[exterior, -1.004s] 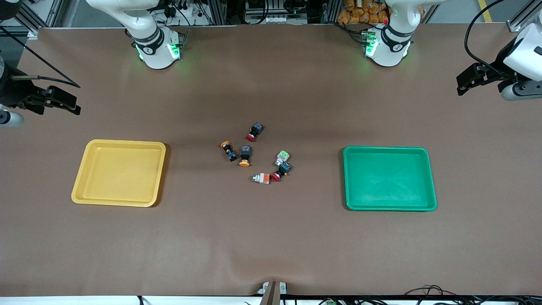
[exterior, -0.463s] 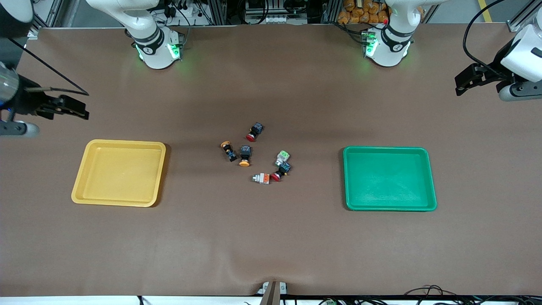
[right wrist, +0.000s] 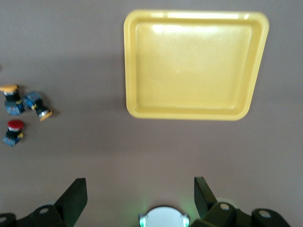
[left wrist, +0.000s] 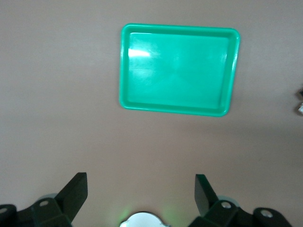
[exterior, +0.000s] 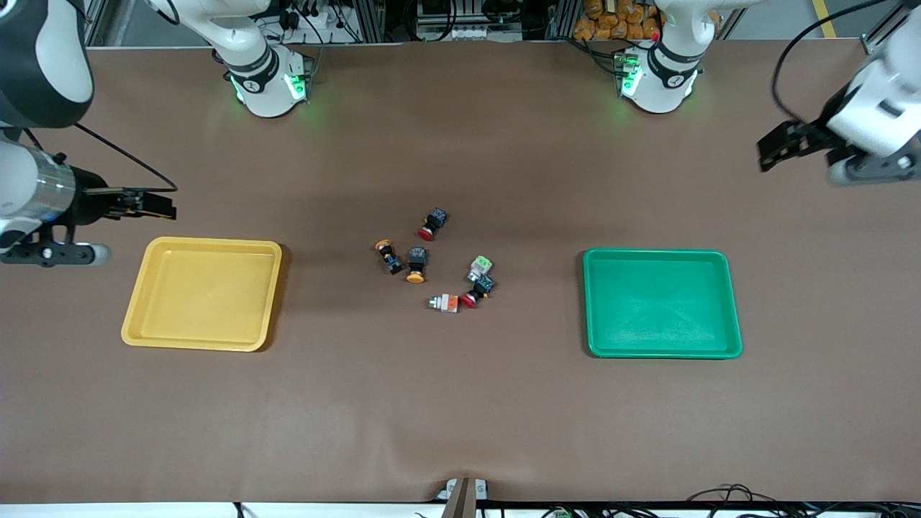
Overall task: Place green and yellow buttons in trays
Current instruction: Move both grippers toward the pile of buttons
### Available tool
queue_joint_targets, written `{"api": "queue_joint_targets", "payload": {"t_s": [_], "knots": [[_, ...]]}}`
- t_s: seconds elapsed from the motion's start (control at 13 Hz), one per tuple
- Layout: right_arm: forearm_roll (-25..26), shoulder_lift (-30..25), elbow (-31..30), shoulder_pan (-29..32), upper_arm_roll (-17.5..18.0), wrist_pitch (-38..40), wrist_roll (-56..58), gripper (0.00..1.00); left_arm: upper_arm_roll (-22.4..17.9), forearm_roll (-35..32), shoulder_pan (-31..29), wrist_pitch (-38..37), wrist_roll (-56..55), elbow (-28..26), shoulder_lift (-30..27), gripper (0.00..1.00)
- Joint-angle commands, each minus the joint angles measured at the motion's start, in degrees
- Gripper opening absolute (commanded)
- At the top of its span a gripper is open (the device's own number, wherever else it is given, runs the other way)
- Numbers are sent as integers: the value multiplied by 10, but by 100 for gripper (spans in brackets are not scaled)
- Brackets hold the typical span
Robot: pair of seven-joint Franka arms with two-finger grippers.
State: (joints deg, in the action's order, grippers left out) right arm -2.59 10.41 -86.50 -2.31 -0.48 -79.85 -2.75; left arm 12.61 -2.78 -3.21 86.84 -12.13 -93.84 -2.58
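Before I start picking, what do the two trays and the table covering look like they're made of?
Yellow tray: likely moulded plastic, glossy; light glints along its rim in the right wrist view.
Green tray: same look, smooth plastic; a bright highlight shows on its floor in the left wrist view.
Table covering: matte brown sheet, possibly paper or a soft mat; it lies flat and smooth.

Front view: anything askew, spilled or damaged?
Nothing stands out. Both trays, yellow and green, sit flat and hold nothing. The switches lie on their sides in a loose cluster between them, unsorted, none visibly broken.
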Motion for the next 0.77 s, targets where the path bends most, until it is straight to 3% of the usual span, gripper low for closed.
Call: {"api": "queue_joint_targets", "payload": {"t_s": [0.0,0.23,0.54,0.69], "knots": [[-15,10,1,-25,-2,14,-13,100,30,-7,49,47,-113,7,62,100],[-52,17,-43,-41,-1,-32,-16,100,35,-2,118,111,-219,9,129,100],[-57,18,-121,-75,-1,-142,-19,100,33,-8,215,222,-429,12,244,100],[-69,23,-146,-95,-1,-177,-20,100,33,-17,251,248,-519,50,311,100]]}}
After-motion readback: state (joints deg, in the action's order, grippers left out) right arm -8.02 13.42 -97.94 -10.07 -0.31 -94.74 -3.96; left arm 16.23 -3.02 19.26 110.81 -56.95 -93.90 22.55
